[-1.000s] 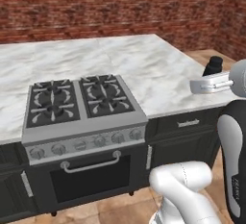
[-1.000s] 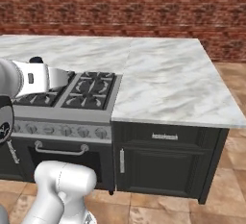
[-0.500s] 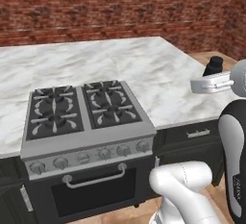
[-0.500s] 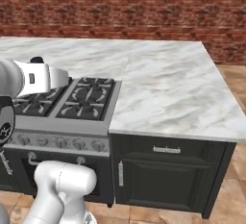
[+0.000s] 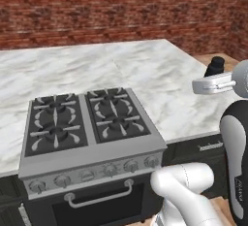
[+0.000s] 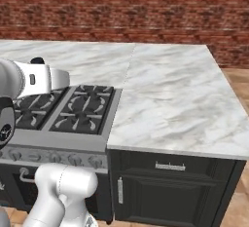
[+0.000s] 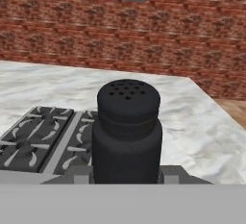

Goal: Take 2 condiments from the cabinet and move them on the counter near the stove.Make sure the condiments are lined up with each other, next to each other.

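Change: the whole picture has shifted since a second ago — the base has rolled closer, so the stove (image 5: 89, 137) and counter (image 6: 175, 104) loom larger; arm and shaker keep the same pose.
Shaker: a small black shaker (image 7: 127, 131) with a perforated domed cap, upright, seen close up in the hand view; in the left base view its dark top (image 5: 215, 67) pokes up above the white hand.
Gripper: the gripper (image 7: 126, 174) is pinching the shaker, one finger on each side of its base.
Where it is: held in the air close to the robot, short of the counter's front edge — not resting on anything.
Stove: four black grates, steel front, a row of knobs, an oven handle below.
Counter: veined marble around the stove, dark drawers beneath.
Backdrop: red brick wall (image 6: 146, 11).
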